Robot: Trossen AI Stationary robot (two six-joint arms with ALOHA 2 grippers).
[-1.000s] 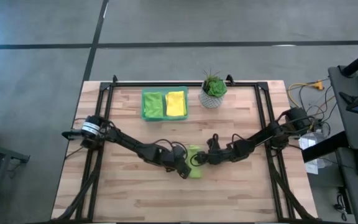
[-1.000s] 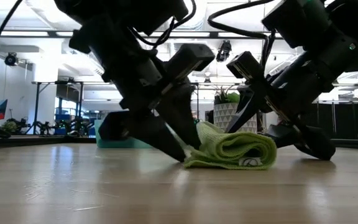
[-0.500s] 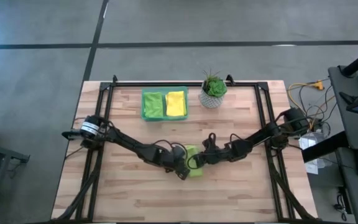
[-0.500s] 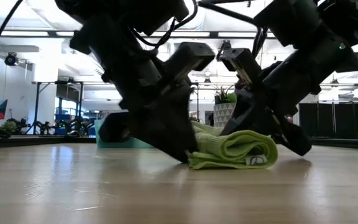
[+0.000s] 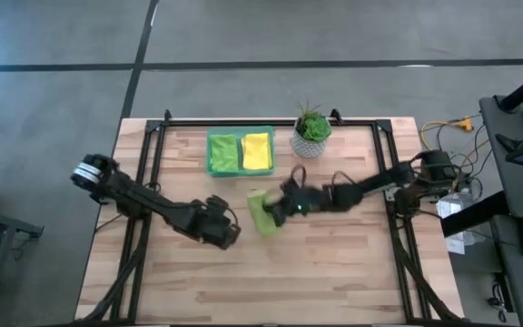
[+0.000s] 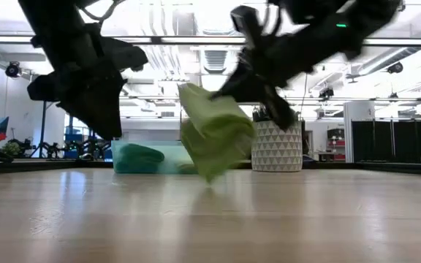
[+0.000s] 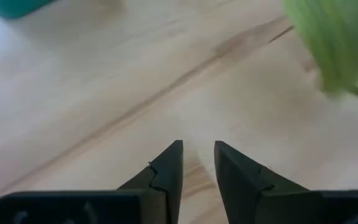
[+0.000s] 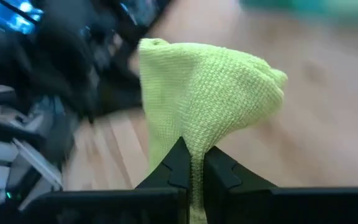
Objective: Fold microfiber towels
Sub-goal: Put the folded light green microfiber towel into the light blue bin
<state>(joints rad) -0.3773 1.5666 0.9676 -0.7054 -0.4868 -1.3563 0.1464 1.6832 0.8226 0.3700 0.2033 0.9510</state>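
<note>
A light wooden table (image 5: 334,272) with black frame rails is seen from above, with both dark arms reaching in over it. Toward the far edge a translucent green tray (image 5: 240,152) is set, and in it a lime green towel (image 5: 224,153) and a yellow towel (image 5: 257,151) are laid side by side. In the low view only a dark teal mass at the tray's place can be made out, so its contents cannot be told apart there. Just beside the tray a potted plant (image 5: 311,133) in a white patterned pot is placed.

Near the middle of the table a folded lime green towel (image 5: 263,212) is held off the wood by the right end effector (image 5: 285,207). In the low view the towel (image 6: 214,137) is shown hanging clear of the table, blurred, with its lower end tapering downward. In the right wrist view the two dark fingers (image 8: 178,163) are seen pressed together on the cloth (image 8: 210,93), whose lower part is hidden behind them.

The left end effector (image 5: 227,233) is placed apart from the towel, over bare wood on the left side. In the left wrist view its fingers (image 7: 169,169) are shown slightly parted with nothing between them, and only a blurred green edge of the towel (image 7: 340,43) is cut off at the picture's corner. A fourth towel cannot be made out with certainty.
</note>
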